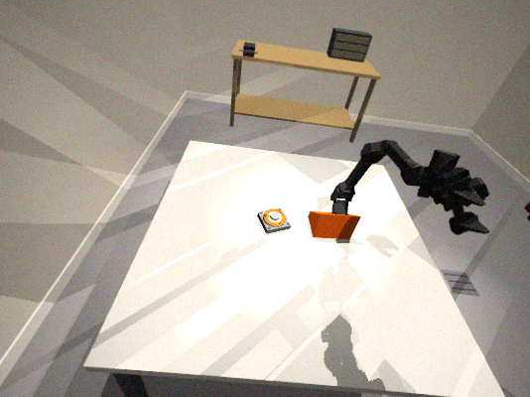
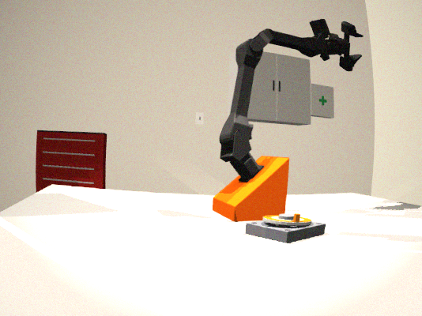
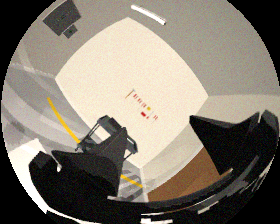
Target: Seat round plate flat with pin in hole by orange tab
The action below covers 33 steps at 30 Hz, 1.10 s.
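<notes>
Standing wide apart with nothing between its fingers, the black parallel-jaw gripper (image 2: 347, 46) is raised high in the air at the end of the dark jointed arm (image 2: 239, 108), which rises from a sloped orange wedge mount (image 2: 257, 196) on the white table top (image 2: 118, 254). Far below the gripper and well apart from it sits the square grey base (image 2: 285, 231), resting on the table just beside the foot of the wedge. On that base lies the round plate with an orange ring (image 2: 287, 220), its small orange tab (image 2: 296, 217) standing up near the middle; from the side the plate looks slightly lifted off the base, though the pin and the hole are too small to make out. From above, the plate (image 1: 274, 217) shows as an orange circle with a pale centre on the base (image 1: 274, 221), a short way off from the wedge (image 1: 333, 224). The wrist view shows only the dark fingers against the pale room
</notes>
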Available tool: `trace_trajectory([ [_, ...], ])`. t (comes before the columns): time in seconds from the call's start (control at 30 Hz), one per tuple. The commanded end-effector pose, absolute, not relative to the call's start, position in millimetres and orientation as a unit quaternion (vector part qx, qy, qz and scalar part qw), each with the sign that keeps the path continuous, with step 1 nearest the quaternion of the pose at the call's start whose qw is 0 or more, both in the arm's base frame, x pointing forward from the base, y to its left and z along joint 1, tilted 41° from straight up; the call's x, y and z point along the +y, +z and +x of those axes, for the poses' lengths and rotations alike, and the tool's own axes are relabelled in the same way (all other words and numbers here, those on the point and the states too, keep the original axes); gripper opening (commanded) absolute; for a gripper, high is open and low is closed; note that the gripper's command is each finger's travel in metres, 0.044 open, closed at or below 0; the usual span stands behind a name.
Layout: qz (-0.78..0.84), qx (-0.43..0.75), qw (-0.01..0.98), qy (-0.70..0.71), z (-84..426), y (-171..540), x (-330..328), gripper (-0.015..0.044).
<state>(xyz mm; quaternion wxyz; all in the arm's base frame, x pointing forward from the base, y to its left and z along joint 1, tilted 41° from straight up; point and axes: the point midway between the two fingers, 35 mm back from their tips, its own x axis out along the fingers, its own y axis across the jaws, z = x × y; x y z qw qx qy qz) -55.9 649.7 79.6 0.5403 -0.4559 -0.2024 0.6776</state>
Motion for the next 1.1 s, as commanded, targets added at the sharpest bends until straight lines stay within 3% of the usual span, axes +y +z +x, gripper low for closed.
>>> trace_trajectory([
  [0.0, -0.458, -0.195, 0.544, 0.676, -50, 78, 649, 0.0374],
  [0.1, -0.475, -0.107, 0.588, 0.646, 21, 64, 636, 0.0295],
  [0.27, -0.482, -0.048, 0.616, 0.621, 67, 55, 622, 0.0164],
  [0.47, -0.486, 0.081, 0.674, 0.55, 162, 37, 576, 0.0006],
  [0.77, -0.467, 0.24, 0.735, 0.429, 267, 18, 489, 0.0],
  [1.07, -0.427, 0.372, 0.771, 0.291, 338, 7, 387, 0.0],
])
